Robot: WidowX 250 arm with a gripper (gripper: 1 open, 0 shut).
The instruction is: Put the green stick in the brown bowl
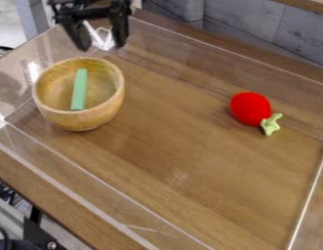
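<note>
Bowl first: the brown bowl [79,94] sits at the left of the wooden surface [190,146], and inside it we see the green stick [80,88] lying across the paler inside, one end near the far wall, the other toward the near wall, resting there on its own with nothing gripping it. Up at the top edge of the view we have the end effector [98,37], dark and pointing mostly downward, its two fingers [121,33] spread well apart with nothing between them. It hangs above and just behind the bowl's far rim, clear of both bowl and stick. Over on the right side we spot a red strawberry toy [251,107] with small green leaves at its lower right, lying on the wood, well apart from the bowl. Around the whole working area we make out clear plastic walls [216,44], forming a low transparent tray edge on every side. Beyond the far wall we catch a grey backdrop, and at the lower left corner some dark equipment we cannot identify.
</note>
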